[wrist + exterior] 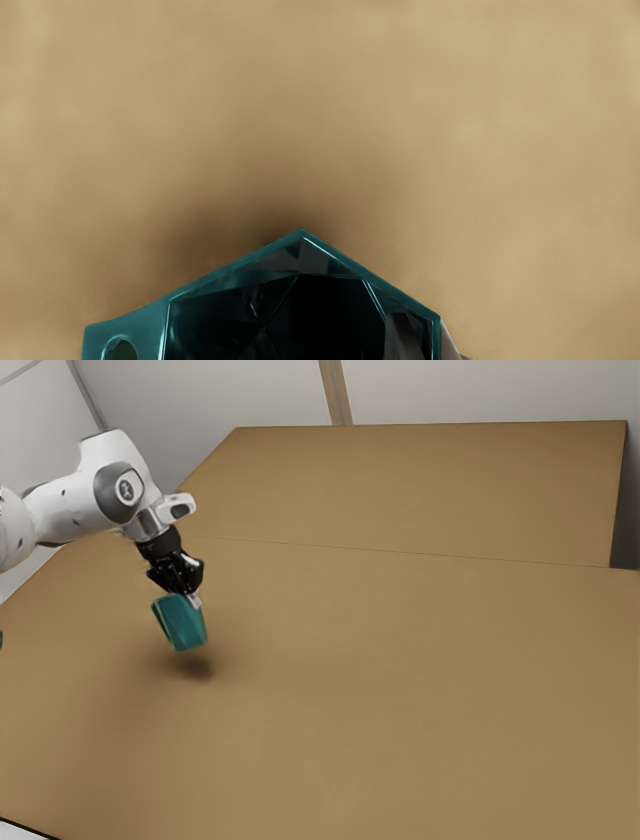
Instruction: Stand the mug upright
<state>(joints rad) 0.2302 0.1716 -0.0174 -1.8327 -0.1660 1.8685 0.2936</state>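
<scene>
Mug [183, 626], teal and faceted, hangs tilted above the worktop [400, 700]; end effector [194, 599] clamped on its wall, one finger [401, 337] inside.

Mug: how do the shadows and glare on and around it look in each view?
Exterior view: a dark, soft-edged shadow on the table below the held mug, no strong glare. Wrist view: a broad, diffuse shadow beyond the rim, thin bright highlights along the rim and facet edges, and an interior nearly black in its depths.
</scene>
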